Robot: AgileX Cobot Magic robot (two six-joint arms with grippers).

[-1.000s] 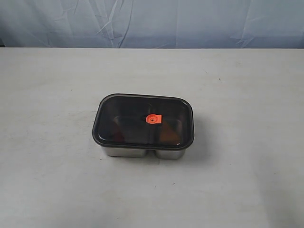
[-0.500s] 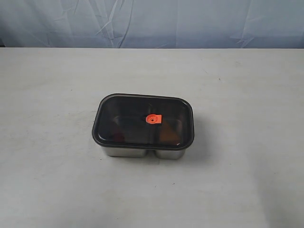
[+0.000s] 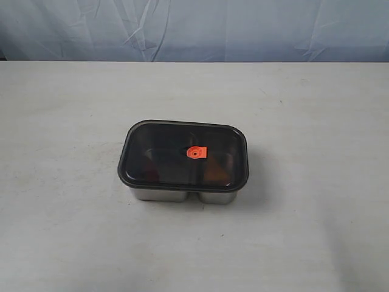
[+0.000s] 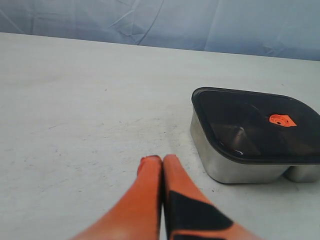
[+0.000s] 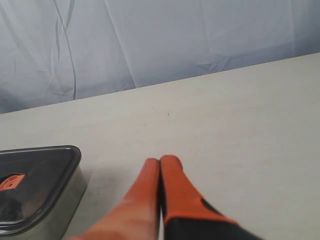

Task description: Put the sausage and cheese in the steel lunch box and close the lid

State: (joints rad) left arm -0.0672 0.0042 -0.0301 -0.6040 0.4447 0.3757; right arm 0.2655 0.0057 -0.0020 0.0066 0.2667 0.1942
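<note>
Left gripper [image 4: 162,159]: seen in the left wrist view only. Its two orange fingers [image 4: 150,185] are pressed together along their length, with no gap at the tips and nothing between them. It hangs above bare table [image 4: 75,125], apart from the box [image 4: 235,167].

Right gripper [image 5: 160,161]: seen in the right wrist view only. Fingers [image 5: 145,195] are likewise closed tip to tip and hold nothing. It also sits over bare table [image 5: 240,125], clear of the box [image 5: 60,212].

Neither gripper appears in the exterior view.

Table [image 3: 73,243]: pale grey surface filling the lower and middle frame of the exterior view.

Box [image 3: 176,195]: stands on the table at centre frame, slightly left of the middle. Its steel front wall shows below the lid, with a notch marking two compartments side by side.

Lid [image 3: 164,149]: dark and translucent, seated flat on the box and covering its whole rim on all visible sides. An orange tab [image 3: 196,152] lies at its centre. Contents under the lid are too dim to identify.

Backdrop [image 3: 243,30]: creased pale blue sheet across the upper frame, behind the table's far edge.
</note>
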